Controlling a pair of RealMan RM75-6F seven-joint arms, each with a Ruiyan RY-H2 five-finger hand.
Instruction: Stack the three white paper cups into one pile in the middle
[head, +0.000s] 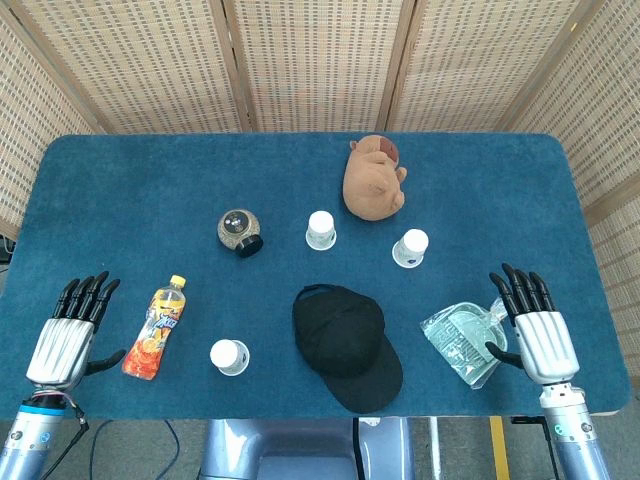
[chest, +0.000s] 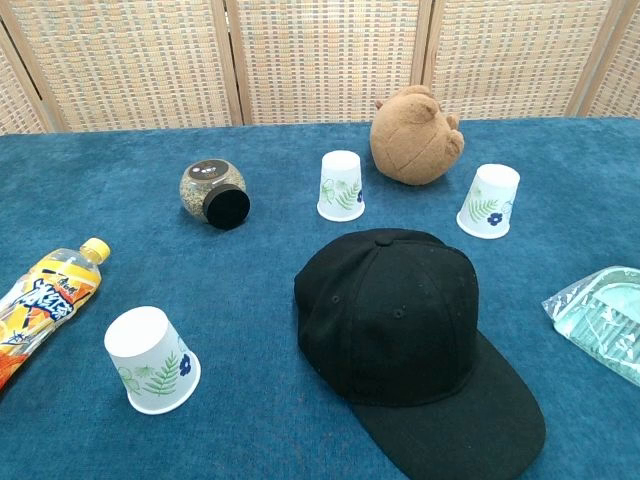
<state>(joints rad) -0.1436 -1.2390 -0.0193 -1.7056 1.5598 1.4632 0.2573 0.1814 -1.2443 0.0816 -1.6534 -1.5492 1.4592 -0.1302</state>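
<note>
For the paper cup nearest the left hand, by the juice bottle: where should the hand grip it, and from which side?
Grip the paper cup around its side wall, probably at mid-height. It stands upside down, rim on the table, closed base up, so there is no open rim to pinch. The left hand could come from the cup's near-left, passing in front of the lying juice bottle; the black cap crowds the other side.

- The orange drink bottle (chest: 40, 305) with a yellow cap lies on its side at the left of the table (chest: 250, 270); its label carries large slanted lettering in blue and white, but the letters are too blurred and tilted to read as a word in either view.
- The small round jar (chest: 212, 192) has a dark lid label with tiny pale marks, too small to read.
- The white paper cups (chest: 341, 186) bear only leaf and flower prints, no writing.
</note>
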